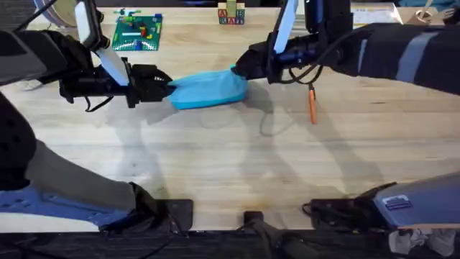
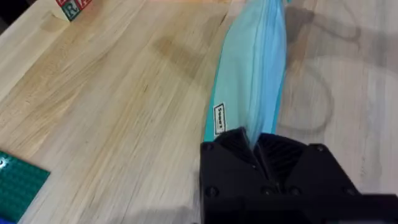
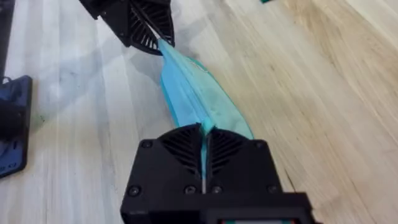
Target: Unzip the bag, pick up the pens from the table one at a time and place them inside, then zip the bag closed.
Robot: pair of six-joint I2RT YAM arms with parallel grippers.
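The light blue pouch (image 1: 210,90) lies lengthwise along the table's (image 1: 215,158) far half, stretched between both arms. The left gripper (image 1: 167,86) pinches one end, the right gripper (image 1: 237,70) the other. An orange pen (image 1: 313,105) lies beside it, pointing toward the near edge, bare wood around.

**Bystanders at the far edge of the counter**

A green building-brick baseplate (image 1: 138,33) lies flat near the far edge, left of centre, with a few small coloured bricks (image 1: 135,29) stuck on top: red, blue, yellow and white pieces. One corner of the plate (image 2: 18,183) also shows from the left wrist camera. Farther right along the same far edge stands a small stack of alphabet blocks (image 1: 231,15); a red letter marks one block (image 2: 73,6).
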